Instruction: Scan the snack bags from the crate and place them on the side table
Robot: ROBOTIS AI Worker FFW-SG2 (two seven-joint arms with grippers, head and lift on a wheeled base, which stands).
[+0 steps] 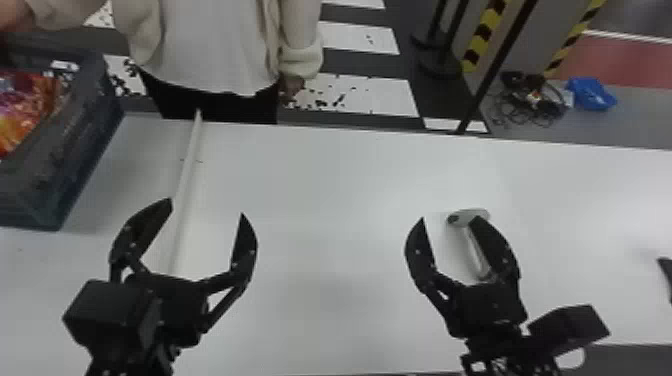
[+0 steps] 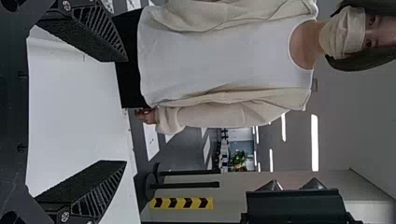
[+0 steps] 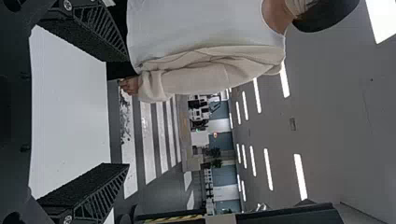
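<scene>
One left tool [image 1: 207, 207], one right tool [image 1: 449, 218] gape above one table [image 1: 325, 200].

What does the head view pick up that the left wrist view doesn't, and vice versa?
Head view: the gray crate holding colorful snack bags, the right gripper, a white handheld device beside it, and a blue item on the floor.

Left wrist view: ceiling lights and a green plant in the background.

Both: the left gripper, fingers open, the white table, and yellow-and-black striped markings.
</scene>
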